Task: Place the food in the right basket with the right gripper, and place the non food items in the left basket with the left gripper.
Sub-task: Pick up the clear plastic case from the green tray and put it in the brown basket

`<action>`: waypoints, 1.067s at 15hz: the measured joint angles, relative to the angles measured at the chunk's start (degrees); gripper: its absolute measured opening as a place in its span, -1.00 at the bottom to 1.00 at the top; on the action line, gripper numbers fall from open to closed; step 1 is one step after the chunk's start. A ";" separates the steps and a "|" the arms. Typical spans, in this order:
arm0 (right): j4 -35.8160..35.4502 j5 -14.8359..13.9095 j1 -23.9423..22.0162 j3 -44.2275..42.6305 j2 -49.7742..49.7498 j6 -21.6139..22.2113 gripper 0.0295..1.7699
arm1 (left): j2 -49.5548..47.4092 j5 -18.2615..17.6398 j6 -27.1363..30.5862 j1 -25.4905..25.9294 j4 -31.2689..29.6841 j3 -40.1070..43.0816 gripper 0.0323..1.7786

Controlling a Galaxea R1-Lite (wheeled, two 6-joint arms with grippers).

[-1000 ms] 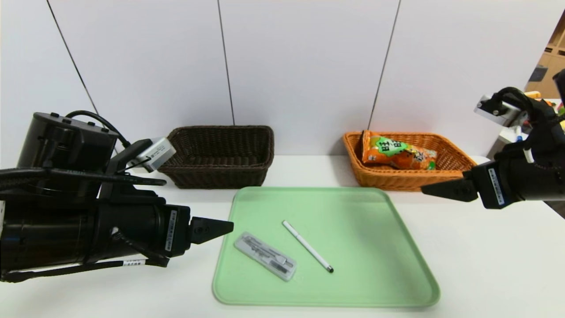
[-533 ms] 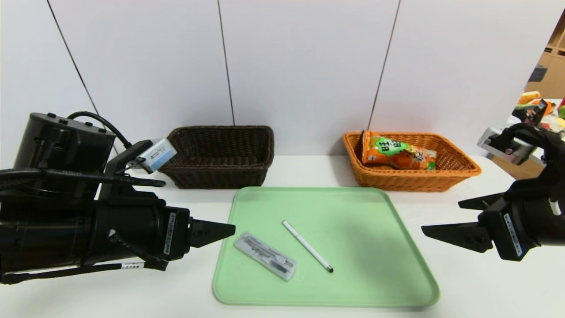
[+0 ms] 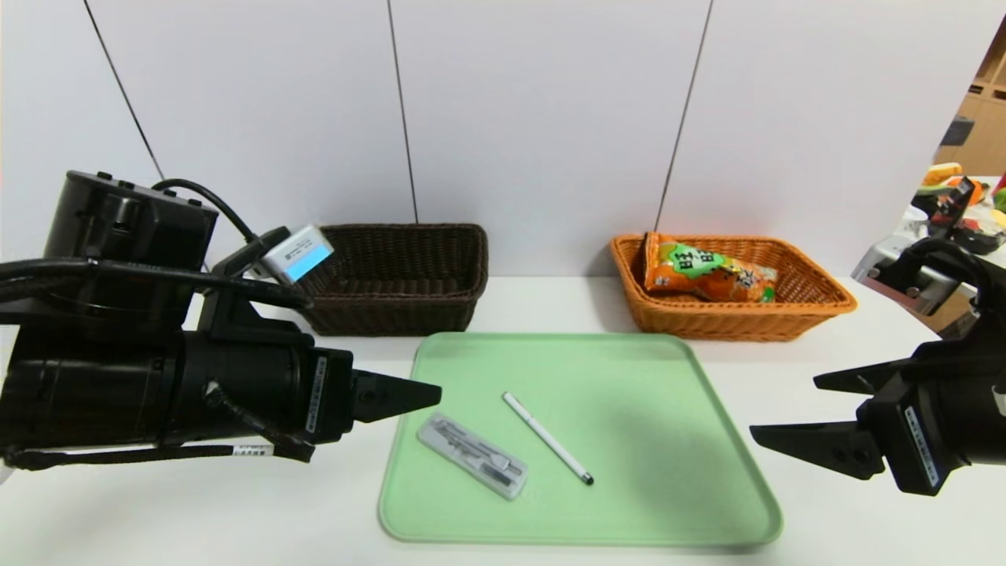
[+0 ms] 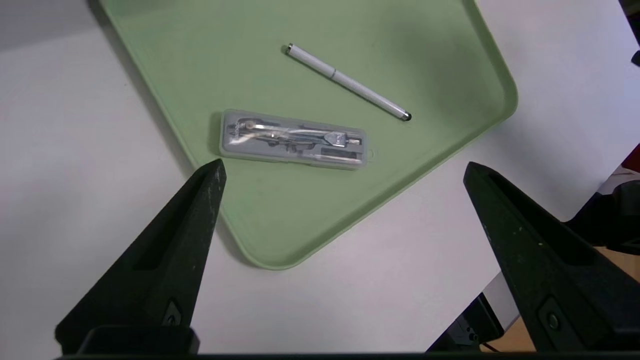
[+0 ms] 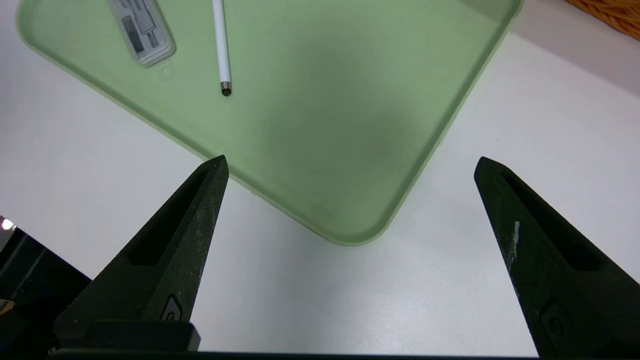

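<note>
Flanking the tray (image 3: pixel 731 503), left gripper (image 4: pixel 342 167) and right gripper (image 5: pixel 350 162) hover spread.

Bright, even, overhead lighting throughout. Soft blurred shadows across the green tray (image 3: pixel 707 440) and beneath its near rim on the white table (image 3: pixel 825 519). Faint sheen on the clear case (image 4: pixel 292 140). Sharp focus at mid-distance; slight softness on the close black fingers (image 5: pixel 165 260). Wall seams bowed outward toward left and right edges.

I note a pale green tray (image 3: pixel 707 440), white pen (image 3: pixel 545 446), orange snack bag (image 3: pixel 707 277) with green label, dark brown basket (image 3: pixel 393 279), orange-tan basket (image 3: pixel 809 303).
</note>
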 joint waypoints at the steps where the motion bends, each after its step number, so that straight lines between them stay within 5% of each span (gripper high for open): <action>1: 0.00 -0.09 0.00 0.13 -0.05 0.02 0.91 | 0.88 -0.50 0.48 -0.11 0.02 -0.96 0.90; 6: -1.27 -0.17 -0.27 0.63 0.35 0.15 0.91 | 7.27 -6.31 4.46 -1.32 0.11 -6.14 0.90; 9: -5.35 -0.26 -0.39 1.79 0.91 0.17 0.91 | 12.98 -6.73 5.55 -4.18 0.22 -10.78 0.90; 16: -8.28 -0.26 -0.50 2.12 3.15 0.22 0.91 | 22.41 2.67 -0.66 -9.25 7.50 -20.42 0.90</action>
